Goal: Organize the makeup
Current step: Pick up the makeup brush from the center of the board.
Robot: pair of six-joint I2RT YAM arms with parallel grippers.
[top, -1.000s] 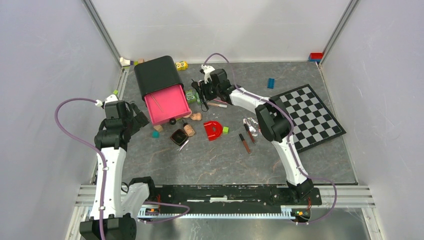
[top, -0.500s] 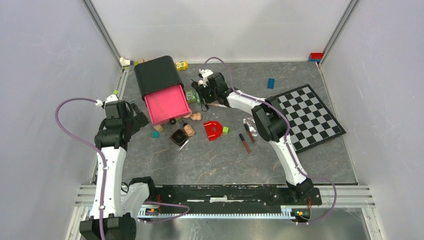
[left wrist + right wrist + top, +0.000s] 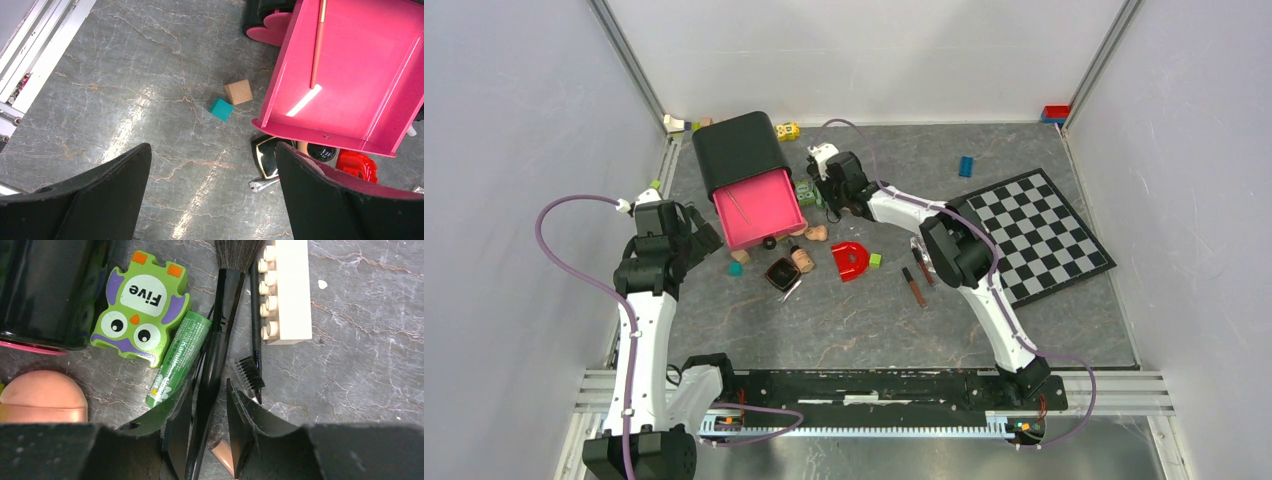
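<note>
My right gripper (image 3: 829, 190) reaches in beside the pink drawer (image 3: 759, 207). In the right wrist view its jaws (image 3: 209, 385) stand narrowly open astride the handle of a black makeup brush (image 3: 220, 325); the left finger touches it and a slim gap shows on the right. A green lip-balm tube (image 3: 179, 360), a black spoolie wand (image 3: 256, 340) and a peach sponge (image 3: 42, 397) lie close by. A pink pencil (image 3: 318, 45) lies in the drawer (image 3: 350, 75). The square black compact (image 3: 265, 156) and two dark-red tubes (image 3: 916, 280) lie on the floor. My left gripper (image 3: 212, 150) is open and empty.
A green owl piece (image 3: 142, 307) and a white brick (image 3: 290, 290) flank the brush. A wooden cube (image 3: 238, 92) and a teal cube (image 3: 220, 109) lie left of the drawer. A red D-shaped piece (image 3: 851, 260) lies mid-floor and a chessboard (image 3: 1044, 230) lies right.
My right gripper has turned and come down slightly over the brush. The left arm has not moved.
</note>
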